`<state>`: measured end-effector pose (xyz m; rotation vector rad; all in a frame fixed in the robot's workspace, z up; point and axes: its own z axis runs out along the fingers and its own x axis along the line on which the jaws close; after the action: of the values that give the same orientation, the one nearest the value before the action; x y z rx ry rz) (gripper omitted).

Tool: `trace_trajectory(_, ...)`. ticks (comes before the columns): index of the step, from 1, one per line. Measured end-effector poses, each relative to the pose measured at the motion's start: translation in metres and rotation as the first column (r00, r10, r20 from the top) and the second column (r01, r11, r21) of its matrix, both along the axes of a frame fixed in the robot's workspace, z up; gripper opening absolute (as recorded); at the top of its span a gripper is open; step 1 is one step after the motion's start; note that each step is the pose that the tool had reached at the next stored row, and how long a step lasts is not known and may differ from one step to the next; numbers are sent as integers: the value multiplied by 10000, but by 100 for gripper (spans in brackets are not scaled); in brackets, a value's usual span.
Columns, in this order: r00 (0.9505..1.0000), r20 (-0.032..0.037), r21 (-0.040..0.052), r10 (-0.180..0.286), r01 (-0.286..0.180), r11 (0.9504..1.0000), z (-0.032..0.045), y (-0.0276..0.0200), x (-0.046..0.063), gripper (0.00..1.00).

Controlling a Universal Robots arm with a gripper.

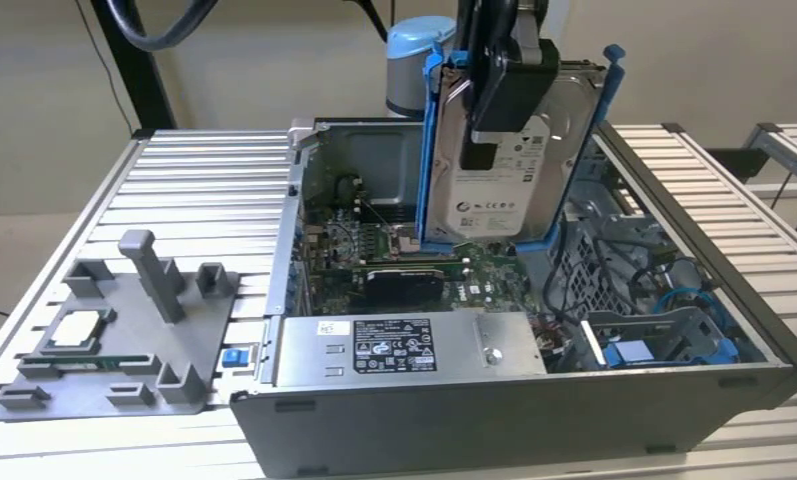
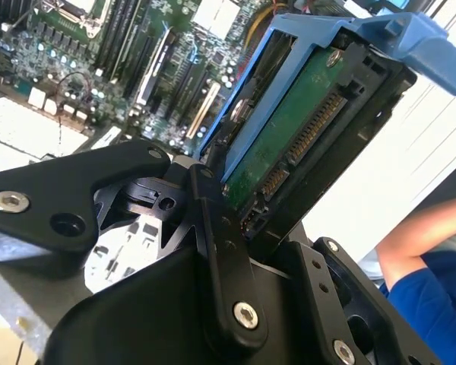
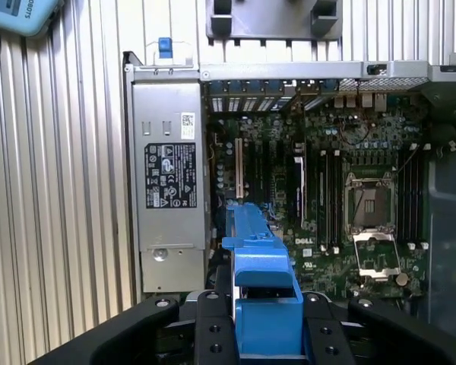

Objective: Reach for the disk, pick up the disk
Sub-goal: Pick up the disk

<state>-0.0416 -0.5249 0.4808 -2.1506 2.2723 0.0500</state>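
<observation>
gripping the disk, gripper holds it above the computer case.

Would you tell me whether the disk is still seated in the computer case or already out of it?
Out: the disk hangs upright above the open case, gripped by the hand.

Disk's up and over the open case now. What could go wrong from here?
1. The disk hangs upright in the pincer, gripped near its top; if it slips, it would likely drop onto the motherboard below.
2. Its lower end hangs well above the board, but a sideways move might catch the case wall or the cables.
</observation>
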Motion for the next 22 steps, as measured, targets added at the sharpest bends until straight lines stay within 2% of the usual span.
trace_trajectory(4, 10000, 0, 0, 0, 0, 10000, -2, -58, 2, 0)
trace_trajectory(6, 10000, 0, 1, -1, 1, 10000, -4, -70, 1, 0)
trace_trajectory(18, 10000, 0, 0, 0, 0, 10000, -3, -74, 5, 0)
trace_trajectory(22, 10000, 0, 1, 0, 0, 10000, -3, -74, 36, 0)
